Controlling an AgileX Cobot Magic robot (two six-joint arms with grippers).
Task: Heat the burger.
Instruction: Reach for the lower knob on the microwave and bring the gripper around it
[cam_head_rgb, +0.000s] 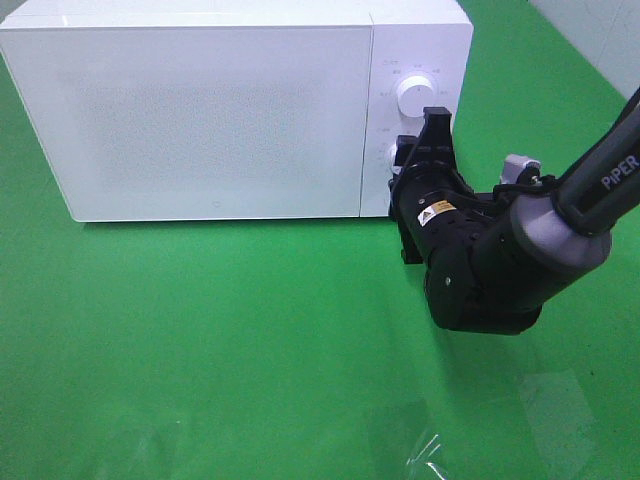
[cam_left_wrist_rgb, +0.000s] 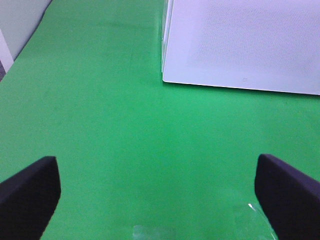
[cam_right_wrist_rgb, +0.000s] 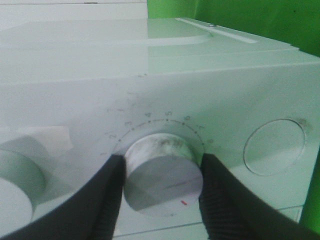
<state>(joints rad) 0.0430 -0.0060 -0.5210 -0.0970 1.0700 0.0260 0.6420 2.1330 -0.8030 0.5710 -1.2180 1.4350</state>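
The burger is out of view. The white microwave (cam_head_rgb: 200, 110) stands at the back of the green table with its door closed. My right gripper (cam_head_rgb: 398, 160) reaches the control panel and is shut on the lower timer knob (cam_head_rgb: 389, 154). In the right wrist view the gripper (cam_right_wrist_rgb: 162, 195) has its black fingers (cam_right_wrist_rgb: 102, 200) pressed on both sides of that knob (cam_right_wrist_rgb: 162, 172), whose red mark points down. My left gripper (cam_left_wrist_rgb: 160, 200) is open and empty above the green cloth, in front of the microwave's left corner (cam_left_wrist_rgb: 167, 77).
The upper knob (cam_head_rgb: 414, 95) sits above the held one. A round recess (cam_right_wrist_rgb: 274, 147) lies beside the held knob on the panel. Crumpled clear film (cam_head_rgb: 430, 450) lies at the table's front edge. A grey wall (cam_left_wrist_rgb: 15, 25) borders the table's left side.
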